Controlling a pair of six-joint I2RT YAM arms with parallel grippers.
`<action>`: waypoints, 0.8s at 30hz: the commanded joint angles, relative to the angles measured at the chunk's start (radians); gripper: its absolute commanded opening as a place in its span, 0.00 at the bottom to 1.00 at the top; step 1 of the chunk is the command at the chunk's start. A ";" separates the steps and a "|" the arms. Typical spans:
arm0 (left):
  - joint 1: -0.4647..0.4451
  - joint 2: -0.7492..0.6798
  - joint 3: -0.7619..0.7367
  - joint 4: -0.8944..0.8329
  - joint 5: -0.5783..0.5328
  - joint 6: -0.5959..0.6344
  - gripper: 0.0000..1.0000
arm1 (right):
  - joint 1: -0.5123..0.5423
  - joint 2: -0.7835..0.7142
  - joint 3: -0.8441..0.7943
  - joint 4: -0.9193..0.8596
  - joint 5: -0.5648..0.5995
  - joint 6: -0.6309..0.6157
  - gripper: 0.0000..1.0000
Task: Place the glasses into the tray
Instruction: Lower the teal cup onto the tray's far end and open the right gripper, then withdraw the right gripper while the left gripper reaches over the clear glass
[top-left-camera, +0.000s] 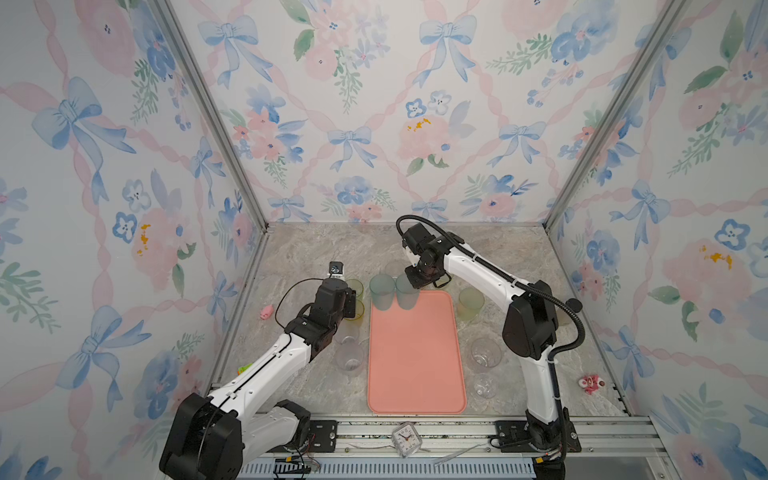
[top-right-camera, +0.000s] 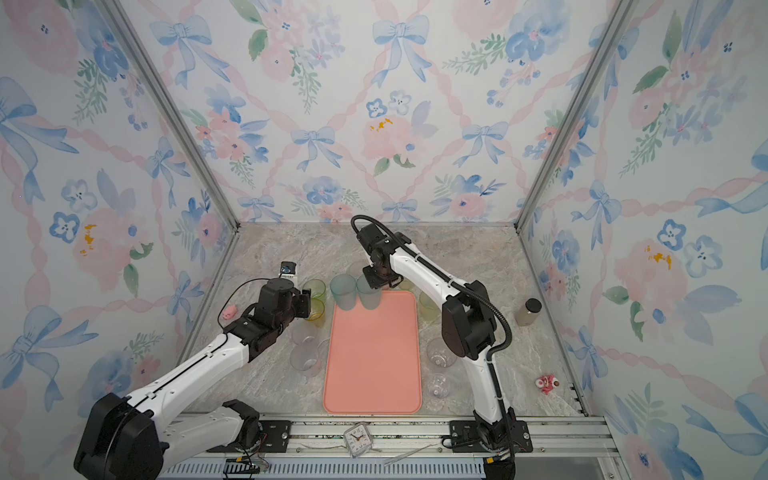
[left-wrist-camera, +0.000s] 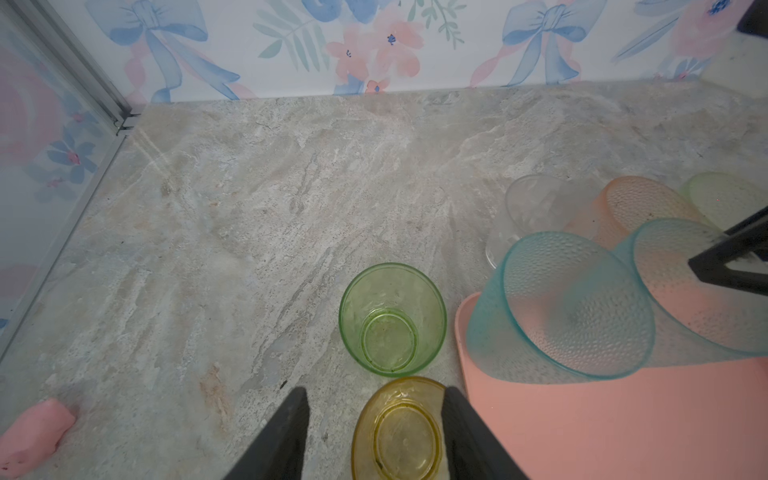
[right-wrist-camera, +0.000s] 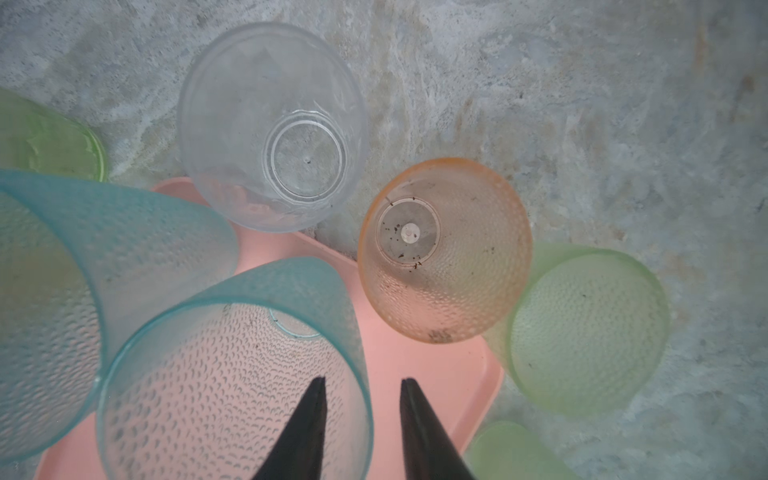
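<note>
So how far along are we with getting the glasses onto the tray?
Early on. Two teal glasses stand at the far end of the tray; the right pincer, open, straddles one's rim. In hand: the left pincer, open, brackets a yellow glass on the table, not gripping it. Left to move: the green glass, orange glass, clear glass and several more.

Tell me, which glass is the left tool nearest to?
The yellow glass, sitting between the open fingers of the left tool, beside the pink tray. The green glass stands just beyond; the teal glasses are on the tray.
</note>
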 joint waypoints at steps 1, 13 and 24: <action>0.008 -0.034 0.013 -0.037 0.003 0.021 0.54 | 0.006 -0.071 -0.015 -0.008 0.002 -0.005 0.36; -0.005 -0.079 0.020 -0.069 0.029 0.011 0.54 | -0.019 -0.340 -0.233 0.086 0.020 0.028 0.40; -0.346 0.174 0.353 -0.223 0.150 0.063 0.48 | -0.252 -0.706 -0.597 0.196 0.002 0.139 0.43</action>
